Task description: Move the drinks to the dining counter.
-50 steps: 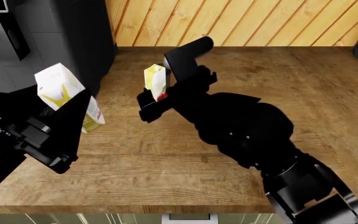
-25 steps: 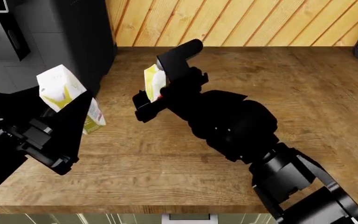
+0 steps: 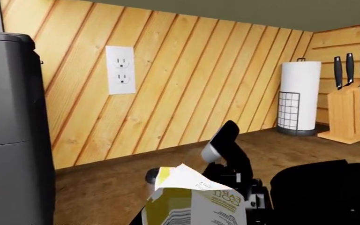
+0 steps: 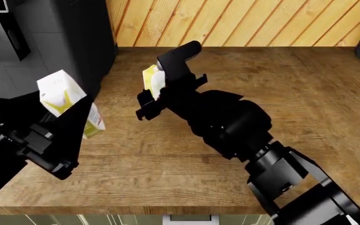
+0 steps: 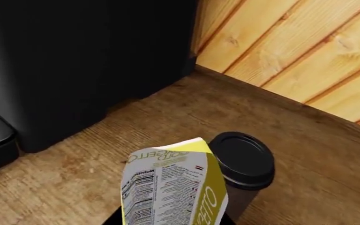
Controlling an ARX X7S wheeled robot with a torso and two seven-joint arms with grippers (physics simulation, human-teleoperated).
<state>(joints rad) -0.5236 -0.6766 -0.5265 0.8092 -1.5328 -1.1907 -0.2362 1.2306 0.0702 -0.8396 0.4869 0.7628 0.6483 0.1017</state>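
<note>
Right wrist view: yellow-and-white carton (image 5: 170,187) beside black-lidded cup (image 5: 243,161).

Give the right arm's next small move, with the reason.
Probably lift straight up. The right gripper appears closed around a juice carton above the wooden worktop, and the lidded cup stands close beside it, so a sideways pull could knock that cup.

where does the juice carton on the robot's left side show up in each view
Head view: left carton at left, in front of the coffee machine.
Left wrist view: close up in the foreground.
Right wrist view: not in it; that one is the other carton.
Shared landmark: the black coffee machine.
</note>
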